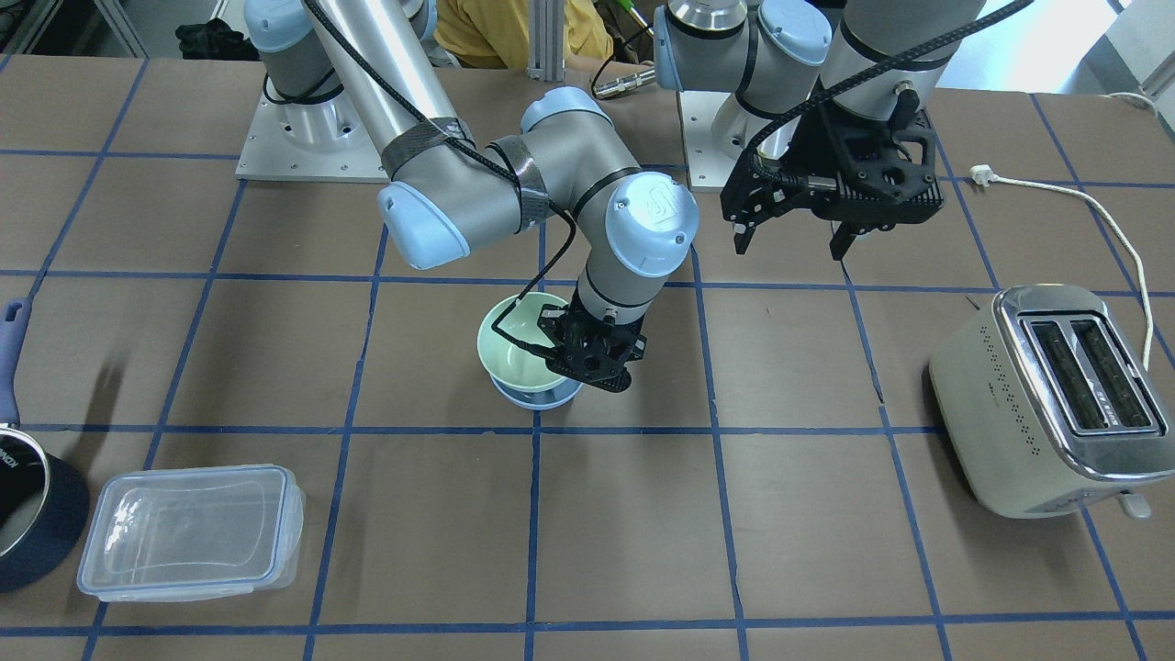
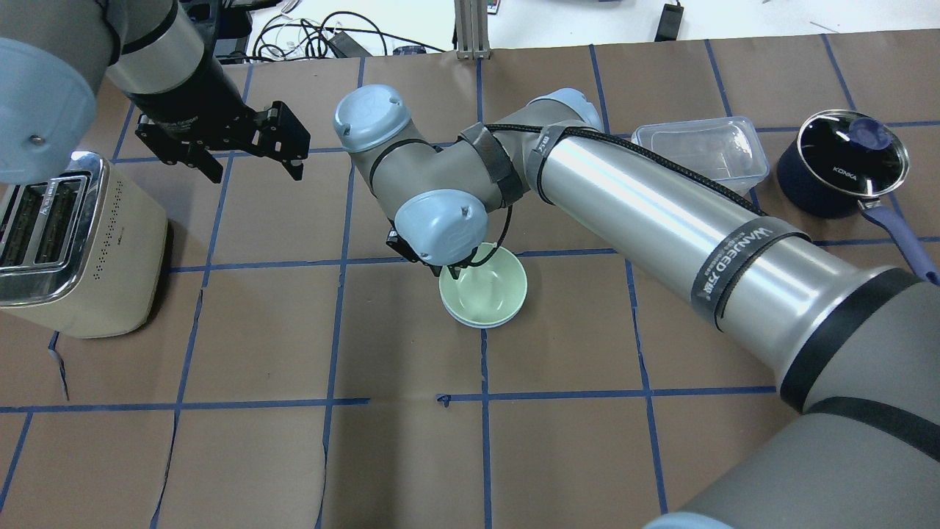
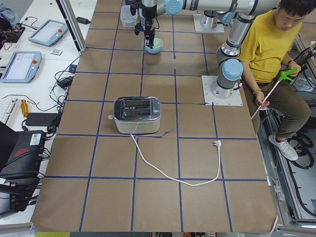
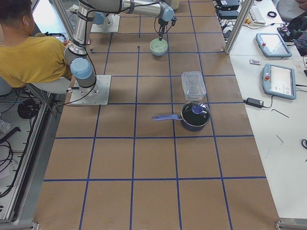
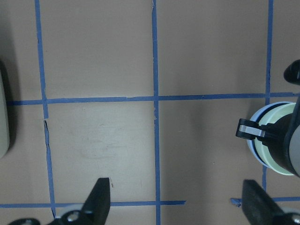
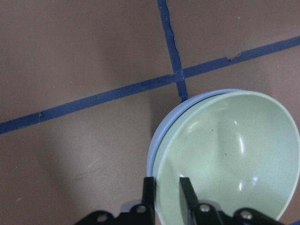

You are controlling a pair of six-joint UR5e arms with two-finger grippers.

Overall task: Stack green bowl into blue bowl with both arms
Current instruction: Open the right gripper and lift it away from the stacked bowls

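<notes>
The green bowl (image 1: pixel 514 335) sits nested in the blue bowl (image 1: pixel 537 398) near the middle of the table; only the blue rim shows under it. In the overhead view the green bowl (image 2: pixel 488 290) lies just below the right wrist. My right gripper (image 6: pixel 167 187) points down at the bowls' edge, one finger inside the green bowl (image 6: pixel 229 159) and one outside the blue rim (image 6: pixel 161 129), closed narrowly on the green rim. My left gripper (image 1: pixel 789 250) hangs open and empty above the table, off to the side of the bowls; it also shows in the overhead view (image 2: pixel 257 176).
A cream toaster (image 1: pixel 1046 395) stands on the robot's left side, its cable and plug (image 1: pixel 982 173) trailing behind. A clear rectangular container (image 1: pixel 193 528) and a dark pot with a blue handle (image 1: pixel 27 496) sit on the robot's right side. A person sits beside the robot bases.
</notes>
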